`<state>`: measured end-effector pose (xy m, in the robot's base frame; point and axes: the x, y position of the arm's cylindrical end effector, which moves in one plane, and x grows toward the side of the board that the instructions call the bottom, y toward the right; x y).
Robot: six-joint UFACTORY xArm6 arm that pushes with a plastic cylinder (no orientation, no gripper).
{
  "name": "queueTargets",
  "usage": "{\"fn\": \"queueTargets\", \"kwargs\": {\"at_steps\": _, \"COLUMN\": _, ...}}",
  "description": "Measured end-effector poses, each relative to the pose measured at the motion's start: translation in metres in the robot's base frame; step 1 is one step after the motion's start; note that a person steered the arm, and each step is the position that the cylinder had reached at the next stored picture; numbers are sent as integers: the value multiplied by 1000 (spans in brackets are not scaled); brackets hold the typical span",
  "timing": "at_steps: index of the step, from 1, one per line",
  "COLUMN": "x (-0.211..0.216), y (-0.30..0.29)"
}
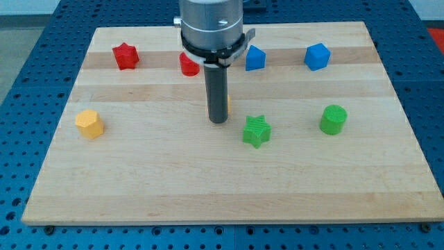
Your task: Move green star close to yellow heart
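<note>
The green star lies on the wooden board a little right of the middle. My tip rests on the board just left of the star, a small gap apart. A sliver of a yellow block shows at the rod's right edge. The rod hides the rest of it, so its shape cannot be made out. It lies up and left of the green star.
A yellow hexagonal block sits at the view's left. A red star, a partly hidden red block and two blue blocks line the top. A green cylinder sits at the right.
</note>
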<state>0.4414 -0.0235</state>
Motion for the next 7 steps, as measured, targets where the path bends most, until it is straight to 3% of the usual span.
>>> {"fn": "queueTargets", "kwargs": {"at_steps": 1, "x": 7, "y": 0}}
{"fn": "queueTargets", "kwargs": {"at_steps": 3, "x": 85, "y": -12}}
{"fn": "queueTargets", "kwargs": {"at_steps": 4, "x": 123, "y": 46}}
{"fn": "queueTargets", "kwargs": {"at_steps": 5, "x": 110, "y": 120}}
{"fn": "queueTargets", "kwargs": {"at_steps": 6, "x": 71, "y": 130}}
{"fn": "queueTargets", "kwargs": {"at_steps": 7, "x": 38, "y": 94}}
